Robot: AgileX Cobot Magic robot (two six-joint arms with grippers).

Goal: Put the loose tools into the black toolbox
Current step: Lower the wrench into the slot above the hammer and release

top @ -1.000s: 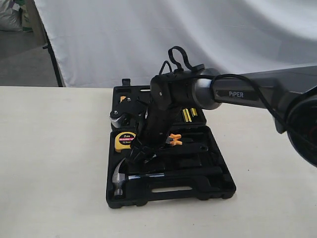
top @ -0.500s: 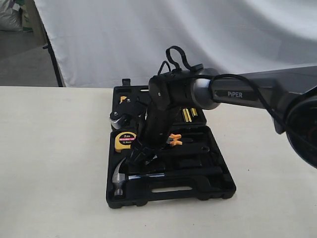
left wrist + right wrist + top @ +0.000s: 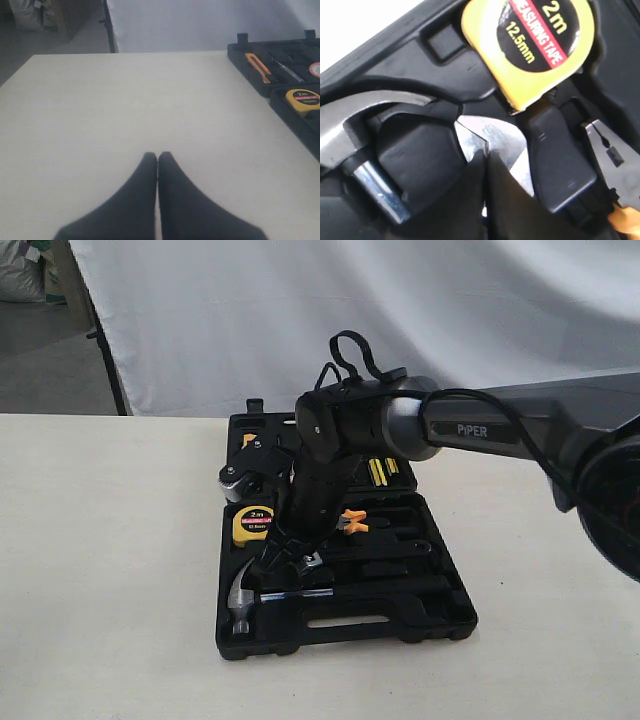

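Here's the pale table (image 3: 100, 570), and the open toolbox (image 3: 440, 615) sits mid-table, nearer the back edge, both halves lying flat. The right arm (image 3: 520, 425) comes in from the right edge and bends down over the toolbox's left side.

Its claw, the right gripper (image 3: 285, 560), is down in the front half with the fingers pressed together, nothing wide between them. Up close, the tips (image 3: 485, 157) sit right against the wrench's silver head. I can't tell whether they pinch any of it.

The left gripper (image 3: 157, 157) hovers over bare table off the toolbox's left edge. Its fingers are closed too, and it holds nothing.

Now the tools. The hammer (image 3: 243, 598) lies in its recess, head at the toolbox's front-left corner and handle running along the front edge. The wrench (image 3: 500, 145) is in the front half, its head just behind the hammer's neck and in front of the tape measure. The wrench's handle shows to the right of the arm.

The yellow tape measure (image 3: 253, 524) sits at the front half's back-left corner. The pliers (image 3: 352, 523) lie beside it, toward the middle, only their orange grips peeking past the arm.
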